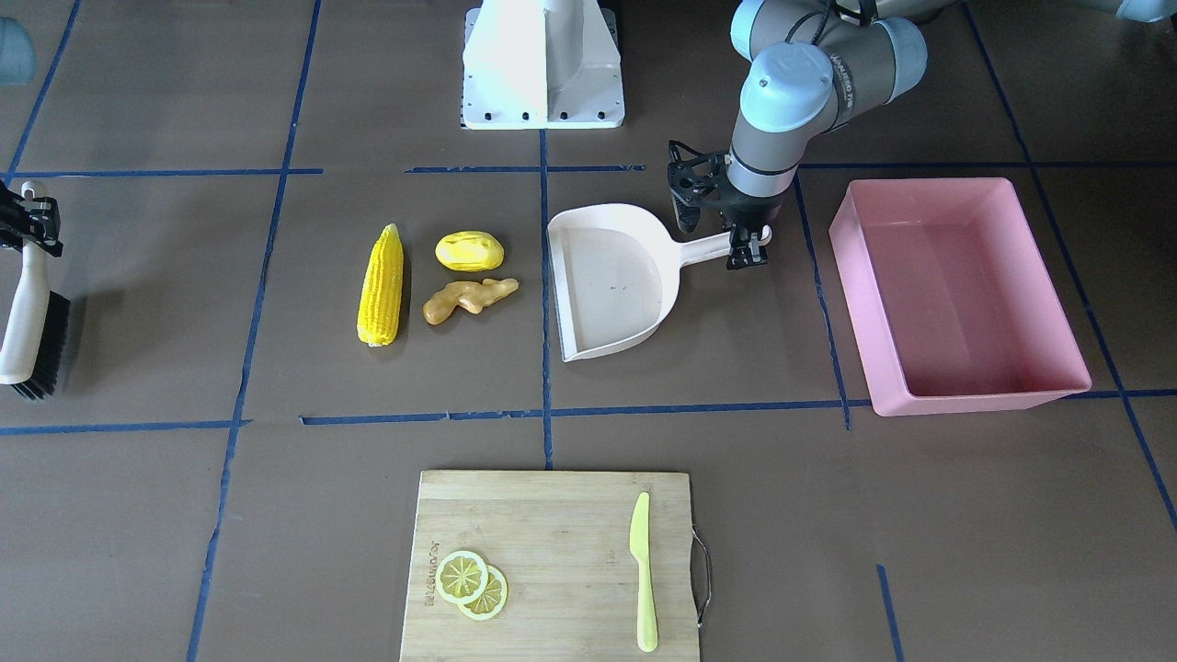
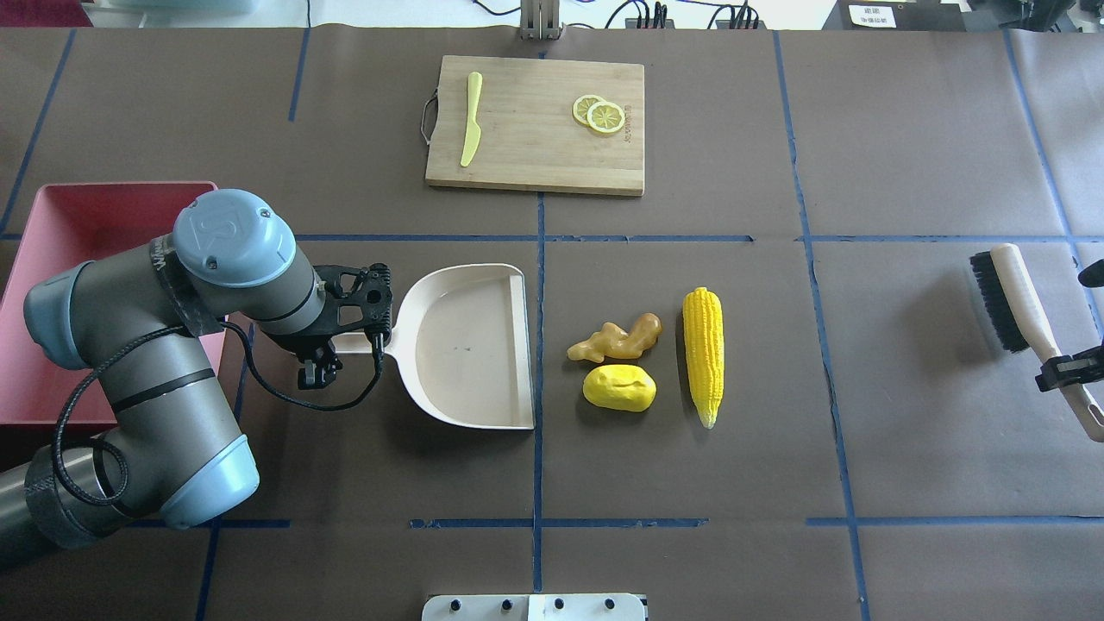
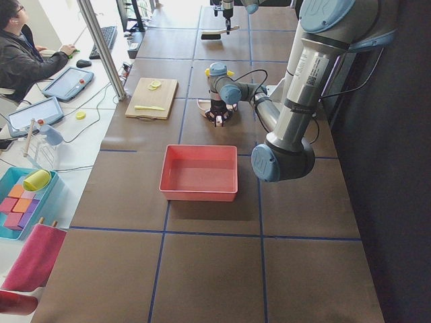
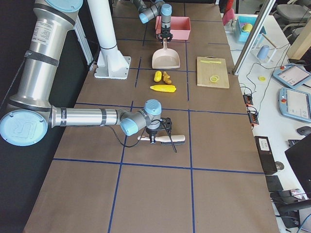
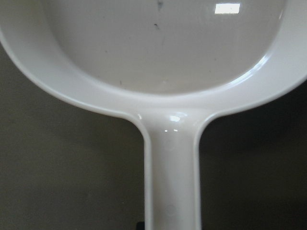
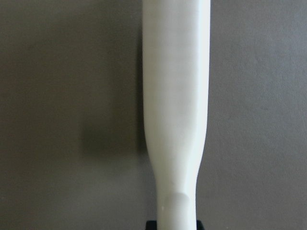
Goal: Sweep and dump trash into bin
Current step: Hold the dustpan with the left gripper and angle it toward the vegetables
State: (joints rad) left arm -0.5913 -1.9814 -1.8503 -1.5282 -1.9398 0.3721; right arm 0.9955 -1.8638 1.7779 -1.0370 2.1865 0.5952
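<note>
Overhead exterior: brown surface point(image 2: 906, 129), blue tape point(image 2: 690, 238) grid. Bin point(image 2: 86, 211) at the left edge; corn point(image 2: 703, 354), potato point(image 2: 619, 387) and ginger point(image 2: 614, 340) lie mid-surface, just beside the dustpan point(image 2: 466, 345). Left hand point(image 1: 747, 241) grasps its handle; right hand point(image 2: 1068, 369) grips the brush point(image 2: 1013, 293) at the right edge.

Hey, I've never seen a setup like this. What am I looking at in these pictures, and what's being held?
Two robot arms stand at a table. Four pictures come from fixed cameras: opposite the robot, overhead, and at each table end; two come from wrist cameras. The left gripper grips the handle of a cream dustpan; the right gripper grips a brush. Between them lie a corn cob, a yellow lump and a ginger root. A pink bin stands empty. A cutting board carries a knife and lemon slices.
</note>
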